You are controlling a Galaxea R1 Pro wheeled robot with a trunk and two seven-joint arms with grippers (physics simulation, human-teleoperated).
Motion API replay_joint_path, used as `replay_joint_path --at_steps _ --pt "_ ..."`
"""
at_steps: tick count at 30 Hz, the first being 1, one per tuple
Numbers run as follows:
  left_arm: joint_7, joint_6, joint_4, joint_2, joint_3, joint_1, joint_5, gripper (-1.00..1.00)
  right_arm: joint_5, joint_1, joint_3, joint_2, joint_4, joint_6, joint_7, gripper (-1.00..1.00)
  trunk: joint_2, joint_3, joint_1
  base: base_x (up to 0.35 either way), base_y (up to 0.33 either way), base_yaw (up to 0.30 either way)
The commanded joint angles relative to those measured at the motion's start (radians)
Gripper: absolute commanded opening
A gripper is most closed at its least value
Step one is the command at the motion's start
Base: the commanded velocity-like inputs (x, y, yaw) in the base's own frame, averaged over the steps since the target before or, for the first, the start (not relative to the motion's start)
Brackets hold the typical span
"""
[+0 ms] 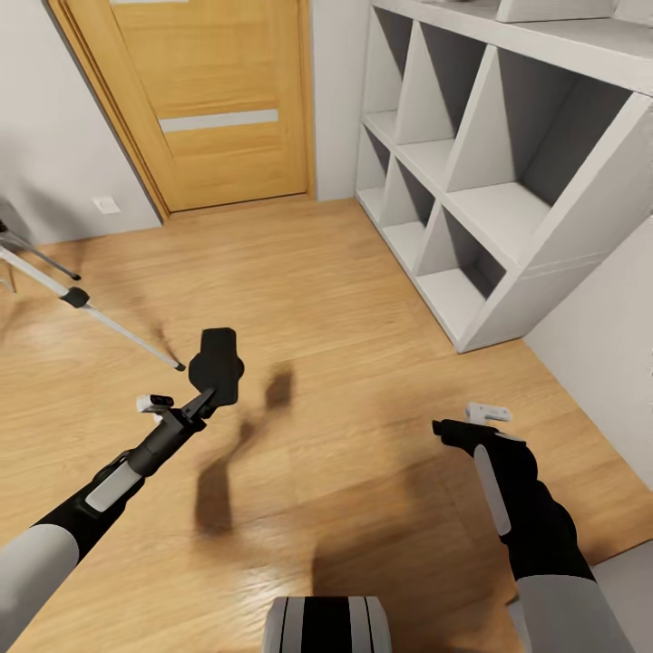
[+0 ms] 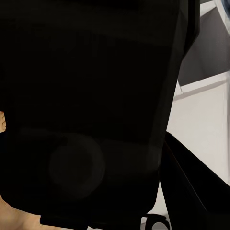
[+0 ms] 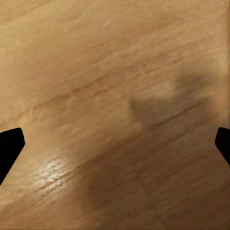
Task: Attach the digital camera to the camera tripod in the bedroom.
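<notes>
Carrying the digital camera (image 1: 219,365) over to the camera tripod (image 1: 76,297) looks like the step in hand. The left gripper (image 1: 205,395) is clamped on the camera's lower end and holds it up above the wood floor (image 1: 345,299), its shadow falling just beside it. In the left wrist view the black body (image 2: 86,105) sits right against the lens, so that view gives little help with aiming.

2 tripod legs reach in from the left edge of the floor, the nearer foot close to the camera; the head of the tripod is out of frame. A good move would turn the base left until that head shows, then bring the camera down onto it slowly.

The right gripper (image 1: 451,429) hangs over bare floor with its fingertips (image 3: 10,146) wide apart, holding nothing.

White cube shelves (image 1: 490,181) stand by the door (image 1: 222,100); every cubby that shows looks bare.
</notes>
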Motion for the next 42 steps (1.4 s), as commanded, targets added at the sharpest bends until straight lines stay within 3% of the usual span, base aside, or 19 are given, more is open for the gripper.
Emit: replay_joint_path --at_steps 1,9,11,15,17,25,30,42 --pt "-0.003 0.007 0.000 0.001 -0.008 -0.001 0.010 -1.00 -0.010 0.000 0.001 0.000 -0.001 0.004 -0.008 1.00 0.000 0.003 -0.001 0.000 0.000 0.000" --pt "0.040 0.006 0.001 -0.003 -0.009 -0.001 0.003 -1.00 -0.008 0.000 0.001 0.000 -0.002 -0.001 -0.008 1.00 0.002 0.034 -0.004 0.000 0.000 0.000" --pt "0.122 0.004 -0.008 -0.014 -0.010 -0.001 0.000 -1.00 -0.009 0.000 0.001 0.000 -0.002 -0.003 -0.008 1.00 0.002 0.042 -0.005 0.000 0.000 0.000" --pt "0.209 0.003 -0.017 -0.030 -0.010 -0.001 -0.002 -1.00 -0.009 0.000 0.001 0.000 -0.001 -0.004 -0.008 1.00 0.003 0.057 -0.007 0.000 0.000 0.000" --pt "0.282 0.001 -0.028 -0.042 -0.011 -0.001 -0.002 -1.00 -0.009 0.000 0.001 0.000 -0.001 -0.005 -0.008 1.00 0.004 0.065 -0.008 0.000 0.000 0.000" --pt "0.532 0.006 -0.120 -0.056 -0.013 -0.001 -0.003 -1.00 -0.010 0.000 0.001 0.000 -0.001 -0.005 -0.008 1.00 0.006 0.096 -0.011 0.000 0.000 0.000" --pt "0.582 0.008 -0.170 -0.056 -0.014 -0.001 -0.003 -1.00 -0.010 0.000 0.001 0.000 -0.001 -0.005 -0.008 1.00 0.007 0.115 -0.014 0.000 0.000 0.000" --pt "0.597 0.011 -0.189 -0.056 -0.014 -0.001 -0.001 -1.00 -0.009 0.000 0.002 0.001 -0.001 -0.006 -0.008 1.00 0.010 0.162 -0.019 0.000 0.000 0.000"
